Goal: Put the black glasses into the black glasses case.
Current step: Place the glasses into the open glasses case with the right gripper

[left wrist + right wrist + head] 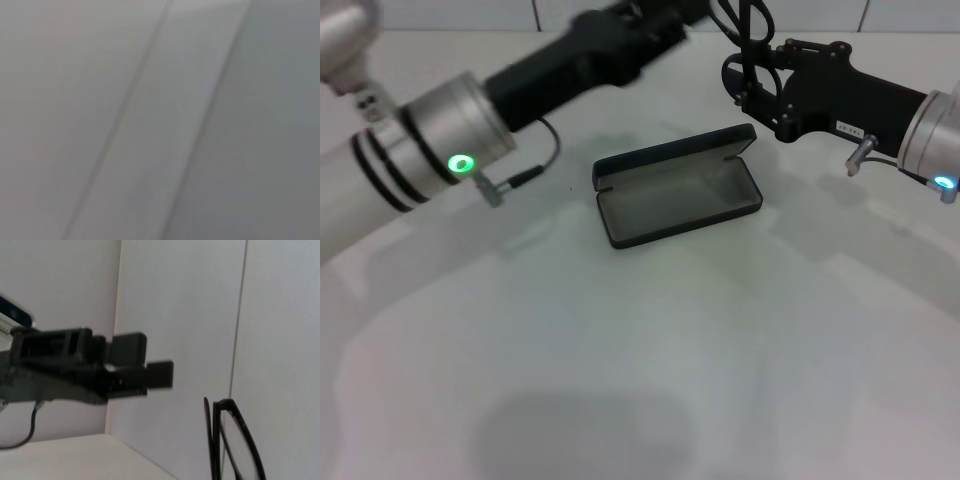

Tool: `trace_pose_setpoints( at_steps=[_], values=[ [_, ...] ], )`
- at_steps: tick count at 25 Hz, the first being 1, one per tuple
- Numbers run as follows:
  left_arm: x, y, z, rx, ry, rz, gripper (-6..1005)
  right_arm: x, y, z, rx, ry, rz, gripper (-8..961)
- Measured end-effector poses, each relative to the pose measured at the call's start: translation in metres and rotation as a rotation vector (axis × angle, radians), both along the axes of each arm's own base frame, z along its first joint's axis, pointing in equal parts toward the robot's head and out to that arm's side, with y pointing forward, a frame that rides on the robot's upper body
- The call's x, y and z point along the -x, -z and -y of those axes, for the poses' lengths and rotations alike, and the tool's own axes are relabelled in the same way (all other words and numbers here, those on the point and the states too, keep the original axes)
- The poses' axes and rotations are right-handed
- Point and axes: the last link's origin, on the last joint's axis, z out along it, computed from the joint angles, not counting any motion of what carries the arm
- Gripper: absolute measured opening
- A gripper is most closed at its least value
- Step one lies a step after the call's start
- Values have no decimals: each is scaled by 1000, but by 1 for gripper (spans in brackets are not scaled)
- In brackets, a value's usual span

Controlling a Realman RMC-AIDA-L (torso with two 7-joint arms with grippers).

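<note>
While your right tool [752, 85] grips the black glasses [750, 50] above the open black glasses case [677, 187], lower them in; left tool's [650, 25] at least partly open, its motion unclear.

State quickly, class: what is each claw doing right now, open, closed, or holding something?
Left claw: raised behind the open black glasses case; at least partly open; whether it is moving cannot be told.
Right claw: closed on the black glasses, lifted beyond the case.
</note>
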Motion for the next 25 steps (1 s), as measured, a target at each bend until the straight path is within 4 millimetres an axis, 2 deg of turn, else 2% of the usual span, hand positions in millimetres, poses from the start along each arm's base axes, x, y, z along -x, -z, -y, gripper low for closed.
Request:
trace_pose_setpoints(
  at_steps=[6, 13, 19, 25],
  values=[
    [39, -28, 5, -166, -170, 98, 474, 0, 5, 6, 19, -64, 102, 367],
    [82, -52, 9, -302, -349, 98, 479, 9, 0, 31, 66, -154, 338, 369],
    [92, -54, 8, -315, -403, 83, 484, 8, 11, 44, 121, -139, 577, 371],
    [91, -51, 4, -306, -416, 62, 488, 10, 18, 43, 74, -155, 649, 373]
  ],
)
